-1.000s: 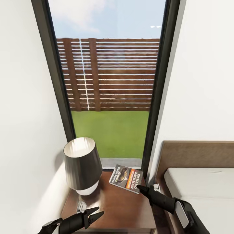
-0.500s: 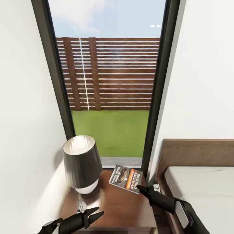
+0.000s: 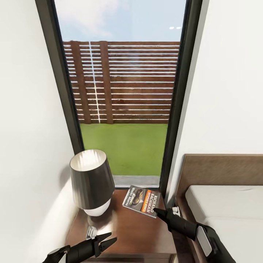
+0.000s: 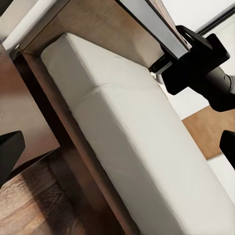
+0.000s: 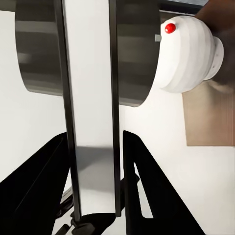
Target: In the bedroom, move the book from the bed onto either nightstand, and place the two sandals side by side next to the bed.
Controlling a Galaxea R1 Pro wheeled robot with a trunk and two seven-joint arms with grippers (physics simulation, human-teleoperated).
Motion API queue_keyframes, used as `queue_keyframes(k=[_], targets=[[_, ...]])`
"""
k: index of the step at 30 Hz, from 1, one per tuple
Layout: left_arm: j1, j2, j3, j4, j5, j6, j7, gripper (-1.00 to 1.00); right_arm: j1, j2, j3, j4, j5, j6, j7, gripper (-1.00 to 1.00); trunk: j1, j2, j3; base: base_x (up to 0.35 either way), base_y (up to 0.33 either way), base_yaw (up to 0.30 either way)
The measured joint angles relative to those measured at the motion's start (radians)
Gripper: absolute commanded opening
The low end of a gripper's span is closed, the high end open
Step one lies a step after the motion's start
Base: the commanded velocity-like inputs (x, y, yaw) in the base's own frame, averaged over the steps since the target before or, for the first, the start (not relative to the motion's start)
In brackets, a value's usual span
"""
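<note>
My right gripper pinches the book at the nightstand's back right corner, lamp beside it, left gripper wide open, empty.

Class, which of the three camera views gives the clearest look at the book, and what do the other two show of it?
The head view: the book lies cover up over the nightstand, lettering readable, the right gripper at its near corner. The right wrist view shows it edge-on between the fingers, a pale strip. The left wrist view catches its edge.
</note>
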Motion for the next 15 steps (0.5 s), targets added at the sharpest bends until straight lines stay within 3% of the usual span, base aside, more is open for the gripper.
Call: queue_keyframes(k=[10, 15], targets=[[0.000, -0.001, 0.001, -0.008, 0.000, 0.001, -0.002, 1.00, 0.000, 0.001, 0.001, 0.000, 0.001, 0.000, 0.000, -1.00, 0.038, -0.070, -0.031, 0.000, 0.000, 0.000], [-0.003, -0.011, 0.002, -0.097, -0.003, 0.042, -0.005, 1.00, 0.000, 0.001, 0.002, 0.000, 0.001, 0.000, 0.000, -1.00, 0.058, -0.105, -0.047, 0.000, 0.000, 0.000]])
